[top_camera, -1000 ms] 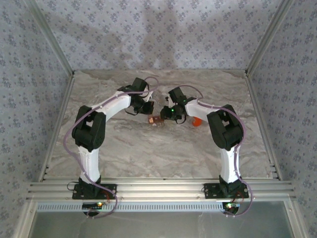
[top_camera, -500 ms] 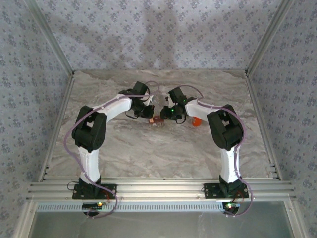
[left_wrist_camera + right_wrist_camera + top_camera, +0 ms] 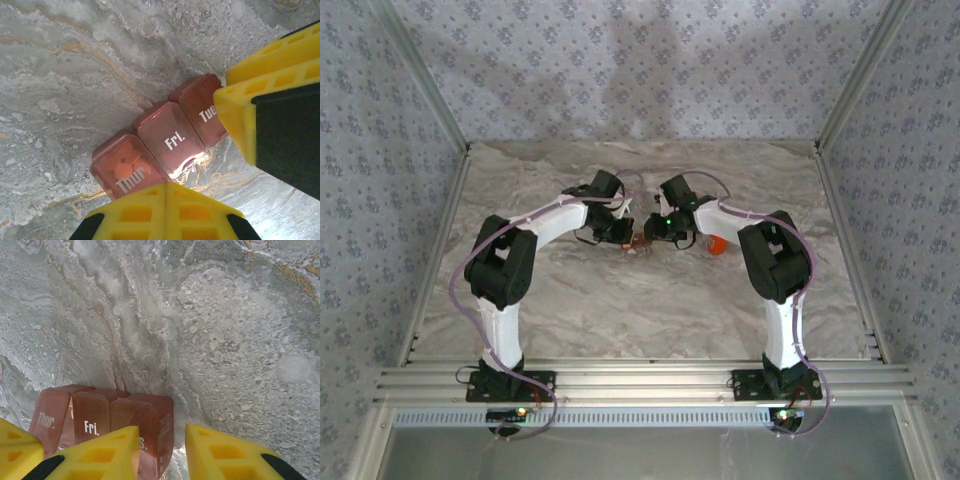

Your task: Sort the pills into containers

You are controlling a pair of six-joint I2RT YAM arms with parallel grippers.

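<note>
Bracing containers: right gripper narrowly parted astride Tue end, one finger just clear. Left gripper closed tight, empty, over Thur lid, probably to press it.

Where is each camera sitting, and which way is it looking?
Top camera: high behind the arms, looking down at the table; the left arm and right arm meet over the pill box.
Left wrist camera: on the left arm, looking down at the pill box lids; its left fingers, pressed together, show at the bottom.
Right wrist camera: on the right arm, looking down past the pill box's end; its right fingers show at the bottom.
Shared: both wrist views show the Thur. and Fri. lids.
</note>
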